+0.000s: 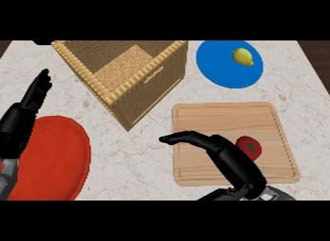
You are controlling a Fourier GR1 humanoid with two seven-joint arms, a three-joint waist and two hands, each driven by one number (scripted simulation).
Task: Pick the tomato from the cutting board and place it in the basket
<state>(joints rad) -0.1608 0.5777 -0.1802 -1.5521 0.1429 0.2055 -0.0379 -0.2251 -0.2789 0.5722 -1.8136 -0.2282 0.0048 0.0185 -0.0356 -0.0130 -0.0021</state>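
Observation:
A red tomato [250, 146] lies on the wooden cutting board [226, 117], toward its right side. My right hand [226, 157] hovers over the board just left of the tomato, fingers stretched out to the left and open, holding nothing. The woven basket [122, 70] stands at the back left of the board, tilted in view, with nothing seen inside. My left hand [25, 113] rests open at the left edge, fingers pointing up.
A blue plate [219, 70] with a yellow lemon [244, 56] sits at the back right. A red plate [56, 155] lies at the front left under my left forearm. Bare marble counter [136, 150] stretches between the red plate and the board.

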